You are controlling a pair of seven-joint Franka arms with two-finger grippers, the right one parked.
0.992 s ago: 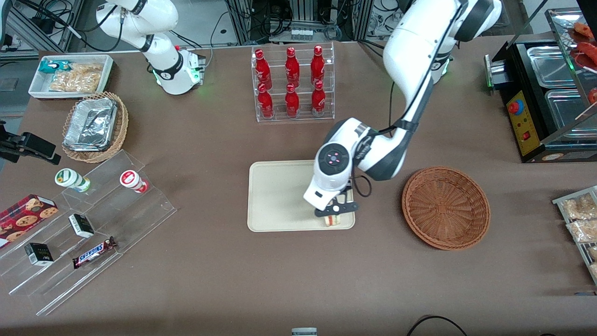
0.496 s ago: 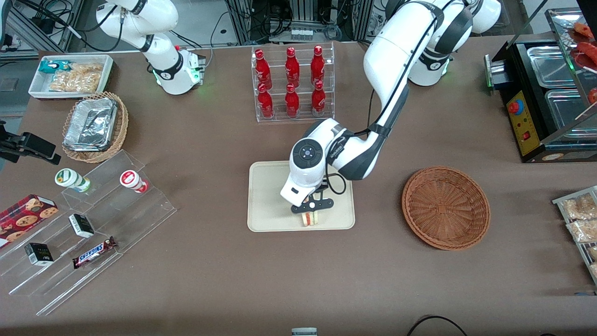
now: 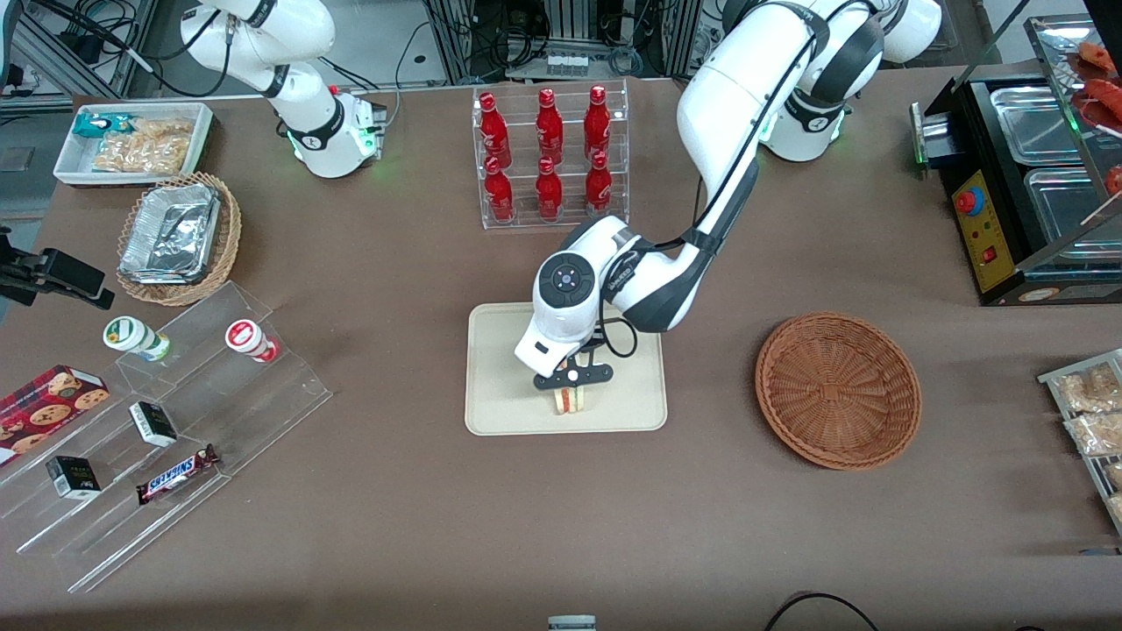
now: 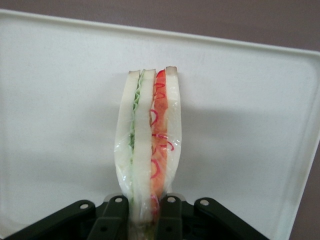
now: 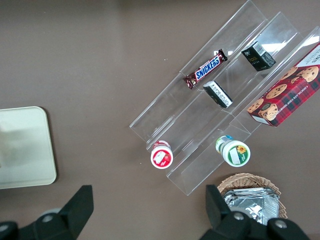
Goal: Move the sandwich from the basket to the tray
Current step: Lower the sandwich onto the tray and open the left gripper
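The sandwich [image 3: 570, 400] [image 4: 147, 145], a clear-wrapped wedge of white bread with green and red-orange filling, is pinched by the left gripper [image 3: 571, 394] [image 4: 144, 212], which is shut on its base. It hangs low over the cream tray [image 3: 504, 386] [image 4: 60, 100], close to the tray's edge nearest the front camera; whether it touches the tray surface I cannot tell. The reddish-brown wicker basket [image 3: 838, 390] stands beside the tray toward the working arm's end, with nothing in it.
A clear rack of red bottles [image 3: 550, 153] stands farther from the camera than the tray. Clear stepped shelves with snacks [image 3: 166, 438], a foil-tray basket [image 3: 178, 237] and a white snack bin [image 3: 136, 142] lie toward the parked arm's end. A black appliance [image 3: 1017, 184] and bagged snacks [image 3: 1091, 412] sit past the basket.
The gripper has carried the sandwich from the tray's corner nearest the basket toward the middle of the tray's near edge, still shut on it.
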